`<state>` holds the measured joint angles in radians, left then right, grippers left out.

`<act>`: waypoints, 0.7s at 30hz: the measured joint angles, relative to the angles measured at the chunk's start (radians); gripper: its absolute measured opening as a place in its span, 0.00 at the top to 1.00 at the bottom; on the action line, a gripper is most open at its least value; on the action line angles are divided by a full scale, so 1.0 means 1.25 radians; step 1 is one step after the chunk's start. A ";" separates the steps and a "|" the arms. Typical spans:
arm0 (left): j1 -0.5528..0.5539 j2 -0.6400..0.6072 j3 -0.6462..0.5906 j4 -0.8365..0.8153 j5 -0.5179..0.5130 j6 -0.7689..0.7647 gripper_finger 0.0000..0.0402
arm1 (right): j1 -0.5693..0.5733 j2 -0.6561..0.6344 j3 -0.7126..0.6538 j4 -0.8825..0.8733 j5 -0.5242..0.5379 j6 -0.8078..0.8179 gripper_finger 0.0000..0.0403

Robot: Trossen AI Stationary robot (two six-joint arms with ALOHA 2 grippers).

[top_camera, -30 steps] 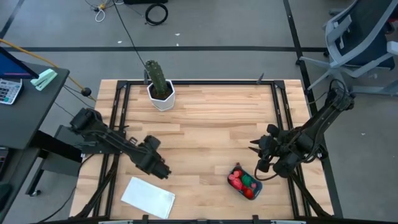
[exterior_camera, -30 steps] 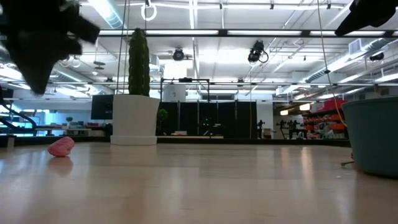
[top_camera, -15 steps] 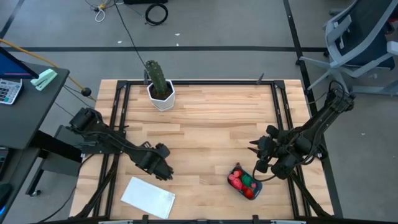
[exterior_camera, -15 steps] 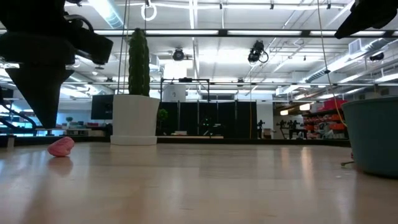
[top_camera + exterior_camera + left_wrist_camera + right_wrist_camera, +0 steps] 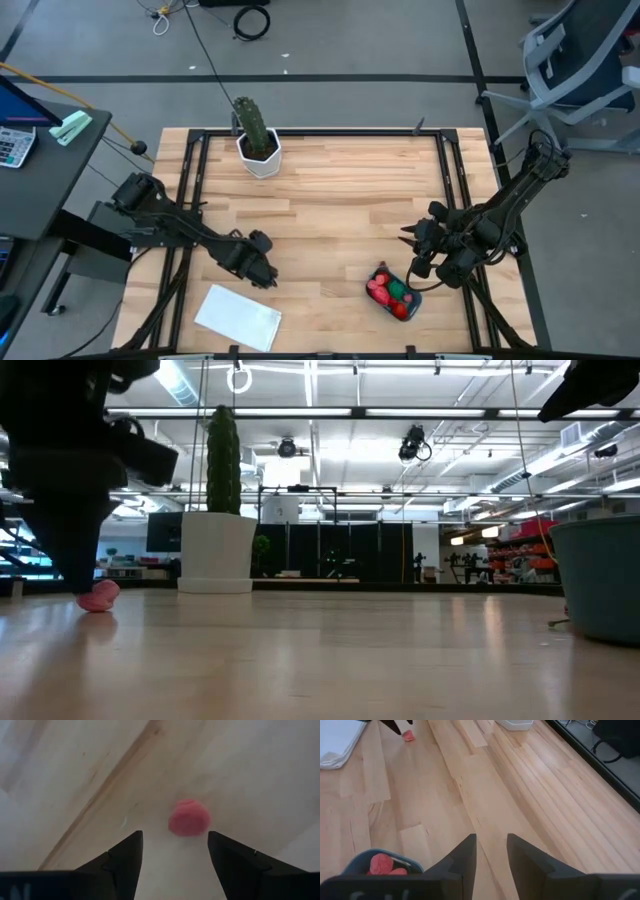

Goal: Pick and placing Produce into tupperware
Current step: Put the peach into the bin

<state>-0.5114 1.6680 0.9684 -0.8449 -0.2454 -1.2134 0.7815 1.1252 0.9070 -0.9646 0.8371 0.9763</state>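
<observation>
Now, left gripper (image 5: 172, 851): jaws spread wide, empty, low over pink produce piece (image 5: 188, 818) on table (image 5: 340, 200), near white sheet (image 5: 238, 317).
Right gripper (image 5: 491, 851): jaws partly open, empty, just beside tupperware (image 5: 409, 294).
Tupperware: holds red, pink, green produce (image 5: 390, 292).

The left arm reaches from the table's left edge in toward the near middle, its wrist bent downward. The left gripper (image 5: 172, 851) points at the tabletop with its two fingers spread apart and nothing between them. The right arm folds in from the right edge, and the right gripper (image 5: 491, 851) hangs above the near right of the table, fingers parted, empty.
</observation>
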 joint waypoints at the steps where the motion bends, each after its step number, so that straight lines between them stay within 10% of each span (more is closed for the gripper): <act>1: 0.000 0.000 -0.012 0.013 0.000 -0.008 0.42 | 0.000 0.000 0.000 0.000 0.000 0.000 0.71; 21: 0.044 0.000 -0.051 0.131 -0.046 0.023 0.42 | 0.000 0.000 0.000 0.000 0.000 -0.002 0.71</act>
<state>-0.4569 1.6684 0.9051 -0.6807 -0.3026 -1.1840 0.7815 1.1248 0.9073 -0.9646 0.8371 0.9737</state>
